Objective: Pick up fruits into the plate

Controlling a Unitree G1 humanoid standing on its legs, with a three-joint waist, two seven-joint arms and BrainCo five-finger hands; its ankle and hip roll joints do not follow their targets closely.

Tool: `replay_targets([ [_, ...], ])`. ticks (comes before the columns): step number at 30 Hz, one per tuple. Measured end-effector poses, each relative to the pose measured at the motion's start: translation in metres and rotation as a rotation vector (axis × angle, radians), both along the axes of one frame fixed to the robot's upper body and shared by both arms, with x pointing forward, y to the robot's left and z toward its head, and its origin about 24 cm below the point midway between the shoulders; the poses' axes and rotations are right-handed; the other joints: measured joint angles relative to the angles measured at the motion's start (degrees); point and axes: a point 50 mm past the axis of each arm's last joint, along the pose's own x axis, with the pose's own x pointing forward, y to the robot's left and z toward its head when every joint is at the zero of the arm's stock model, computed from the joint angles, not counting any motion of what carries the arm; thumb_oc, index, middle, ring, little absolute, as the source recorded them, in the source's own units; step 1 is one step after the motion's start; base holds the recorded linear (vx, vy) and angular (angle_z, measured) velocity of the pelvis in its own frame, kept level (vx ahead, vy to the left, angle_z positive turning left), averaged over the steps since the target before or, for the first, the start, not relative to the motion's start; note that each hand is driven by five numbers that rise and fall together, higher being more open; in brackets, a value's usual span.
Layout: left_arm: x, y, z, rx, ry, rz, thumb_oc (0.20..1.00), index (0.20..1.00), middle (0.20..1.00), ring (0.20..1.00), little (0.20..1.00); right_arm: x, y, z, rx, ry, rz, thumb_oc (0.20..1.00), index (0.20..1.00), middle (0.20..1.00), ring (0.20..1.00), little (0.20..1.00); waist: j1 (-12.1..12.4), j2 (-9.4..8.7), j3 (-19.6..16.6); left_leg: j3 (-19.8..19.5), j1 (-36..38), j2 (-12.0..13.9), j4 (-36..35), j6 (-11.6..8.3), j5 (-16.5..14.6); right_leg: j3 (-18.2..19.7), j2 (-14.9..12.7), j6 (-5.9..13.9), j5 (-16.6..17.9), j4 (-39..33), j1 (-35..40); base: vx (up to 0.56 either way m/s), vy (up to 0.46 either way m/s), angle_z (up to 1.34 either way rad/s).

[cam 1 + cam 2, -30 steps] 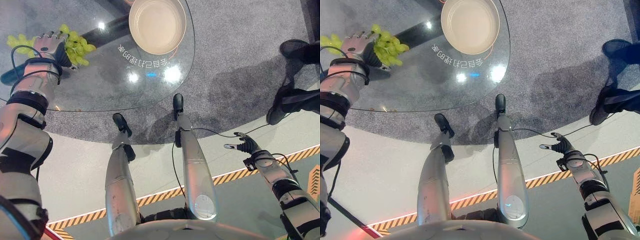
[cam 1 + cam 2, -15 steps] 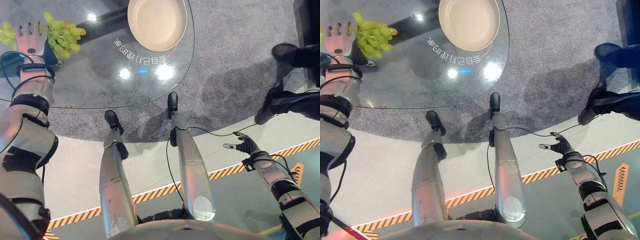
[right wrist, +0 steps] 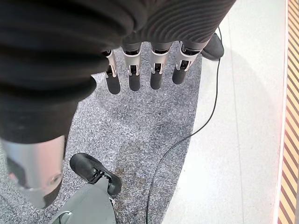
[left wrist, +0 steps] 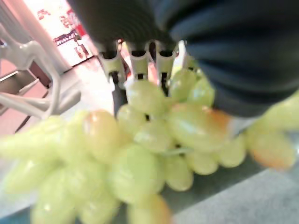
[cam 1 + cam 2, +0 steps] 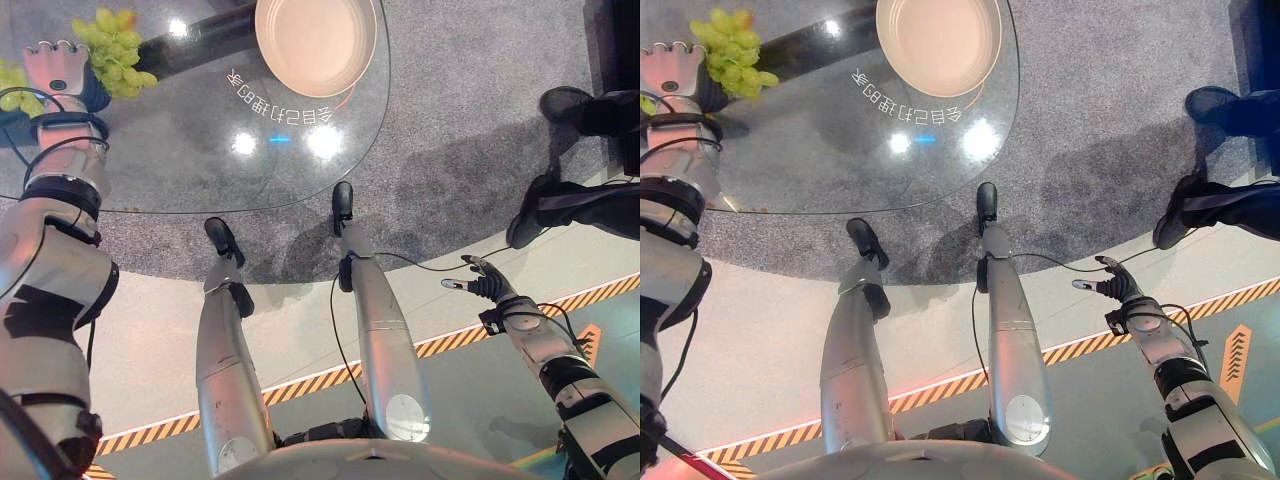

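Observation:
A bunch of green grapes point(image 5: 115, 45) lies at my left hand point(image 5: 58, 72) at the far left of the round glass table point(image 5: 200, 150). In the left wrist view the grapes point(image 4: 140, 158) lie between the curled fingers point(image 4: 139, 58) and the thumb's cover, and the hand is closing on the bunch. The cream plate point(image 5: 315, 45) stands empty at the table's far middle, well to the right of the grapes. My right hand point(image 5: 482, 288) hangs low on the right over the floor, open, its fingers point(image 3: 134, 77) straight and holding nothing.
Part of the same bunch of green grapes point(image 5: 12, 85) lies at the table's left edge beside my left wrist. A person's dark shoes and legs point(image 5: 565, 200) stand on the grey carpet to the right. A yellow-black striped line point(image 5: 450, 345) crosses the floor.
My left hand has begun to close on the grape bunch. The view has shifted a little. The right hand has hardly moved.

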Motion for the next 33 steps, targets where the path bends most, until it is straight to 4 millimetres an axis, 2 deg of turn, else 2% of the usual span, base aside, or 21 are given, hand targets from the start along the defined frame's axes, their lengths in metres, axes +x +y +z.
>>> replay_targets([
  [6,0.000,0.000,-0.005,-0.008,0.024,-0.014,0.200,0.200,0.200,0.200,0.200,0.001,0.002,0.002,0.006,-0.010,0.005,1.000,1.000,1.000,1.000,1.000,-0.09,0.00,0.00,0.14,0.24,-0.01,0.44,0.08,-0.30,0.29,-0.01,0.00,0.00,0.18,0.17,0.00,0.000,0.00],
  [10,-0.001,0.002,-0.016,-0.065,0.036,-0.029,0.200,0.200,0.200,0.200,0.200,0.003,0.004,0.004,0.011,-0.029,0.019,1.000,1.000,1.000,1.000,1.000,-0.09,0.00,0.00,0.23,1.27,-0.02,0.43,0.12,-0.39,0.39,-0.01,0.00,0.00,0.15,1.24,0.00,0.000,0.00],
  [14,-0.002,0.002,-0.036,-0.196,0.029,-0.078,0.200,0.200,0.200,0.200,0.200,0.008,0.011,0.009,0.021,-0.064,0.046,1.000,1.000,1.000,1.000,1.000,-0.03,0.00,0.00,0.28,2.72,-0.03,0.38,-0.16,-0.71,0.46,0.00,0.01,-0.01,0.05,2.67,0.00,0.000,0.00],
  [19,-0.006,-0.001,-0.067,-0.465,-0.043,-0.152,0.200,0.200,0.200,0.200,0.200,0.013,0.025,0.015,0.048,-0.120,0.081,1.000,1.000,1.000,1.000,1.000,0.13,-0.37,0.18,0.16,5.66,-0.05,-0.09,-0.21,-0.74,0.26,0.03,0.03,-0.04,-0.44,5.67,0.00,-0.041,0.01],
  [22,-0.010,-0.008,-0.087,-0.573,-0.086,-0.208,0.200,0.200,0.200,0.200,0.200,0.007,0.039,0.008,0.083,-0.128,0.089,1.000,1.000,1.000,1.000,1.000,1.08,-0.41,0.20,0.17,8.86,-0.25,-1.43,-0.25,-0.66,0.07,0.04,0.04,-0.03,-1.38,8.69,0.00,-0.039,0.01],
  [26,-0.018,-0.015,-0.099,-0.655,-0.163,-0.280,0.200,0.200,0.200,0.200,0.200,-0.004,0.053,-0.005,0.127,-0.100,0.084,1.000,1.000,1.000,1.000,1.000,2.96,-0.41,0.29,0.20,14.35,-0.68,-4.75,-0.26,0.30,-0.31,0.00,-0.02,-0.18,-2.96,13.44,0.03,-0.005,0.03],
  [33,-0.044,-0.016,-0.120,-0.767,-0.264,-0.344,0.200,0.200,0.200,0.200,0.200,-0.021,0.058,-0.015,0.147,-0.073,0.076,1.000,1.000,1.000,1.000,1.000,6.15,-0.20,0.45,0.16,30.77,-1.72,-14.21,-0.43,2.61,-1.92,-0.28,0.49,-0.63,-8.44,28.42,0.08,0.005,0.06],
])
